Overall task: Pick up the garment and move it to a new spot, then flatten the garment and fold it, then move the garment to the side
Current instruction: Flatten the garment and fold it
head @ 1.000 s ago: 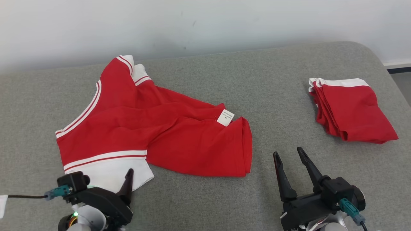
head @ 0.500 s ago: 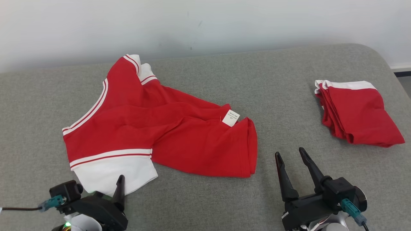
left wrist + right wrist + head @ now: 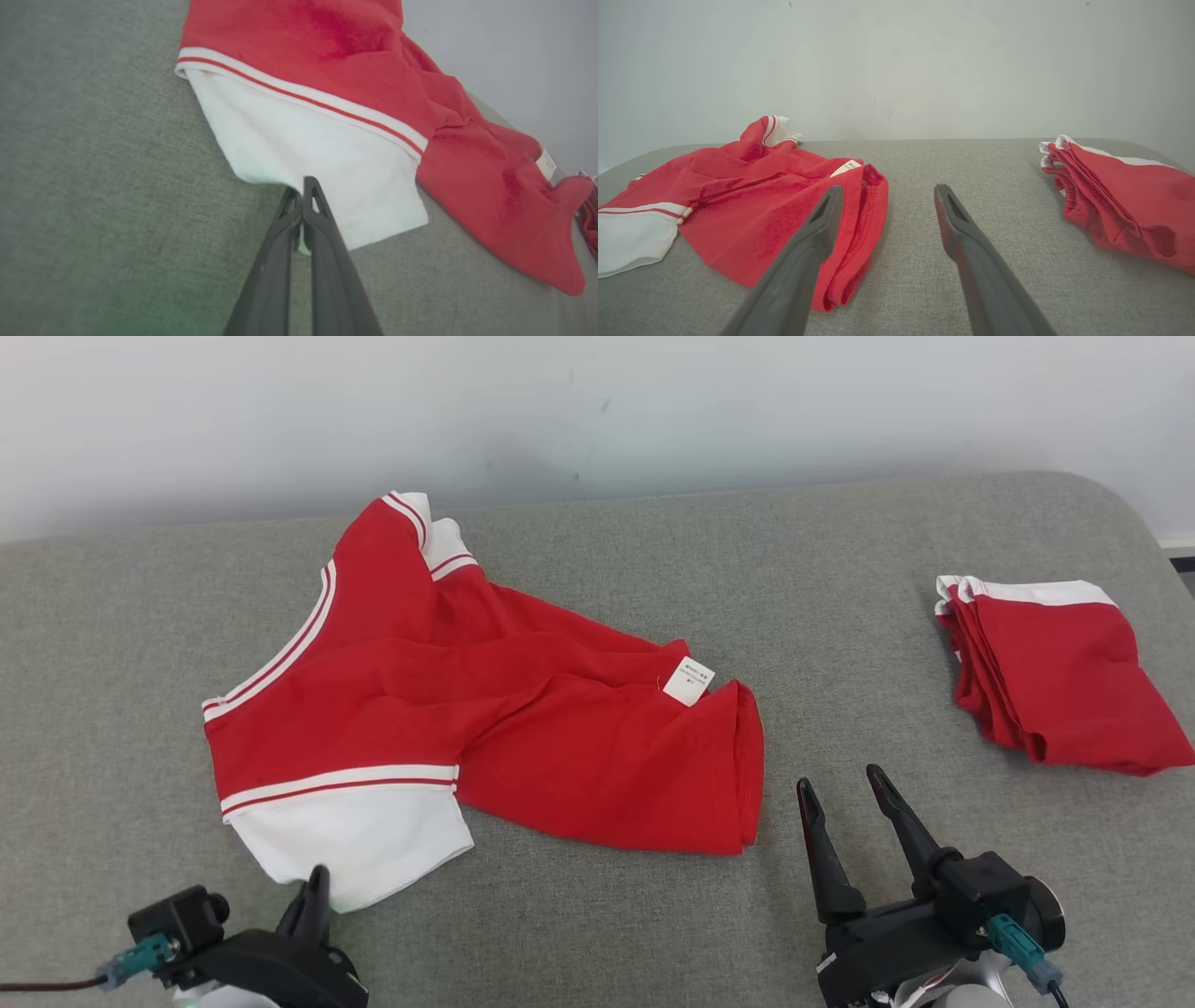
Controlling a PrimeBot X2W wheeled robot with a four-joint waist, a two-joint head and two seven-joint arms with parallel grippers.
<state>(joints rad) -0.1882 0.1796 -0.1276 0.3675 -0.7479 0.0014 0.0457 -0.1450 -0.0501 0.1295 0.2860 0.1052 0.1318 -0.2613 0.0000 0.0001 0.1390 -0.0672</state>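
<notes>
Pinching the near white sleeve (image 3: 317, 154) of the red garment (image 3: 485, 728), left of centre on the grey cushion (image 3: 653, 915), the left gripper (image 3: 301, 186) is closed; the right gripper (image 3: 845, 793) gapes, empty. Flattening is under way, and the next move probably calls for the right gripper to grip the garment's right end.

Looked like a plain robot test room
It was just a grey fabric-covered platform (image 3: 840, 569) with a rounded corner, set against a scuffed white wall (image 3: 653, 401).
</notes>
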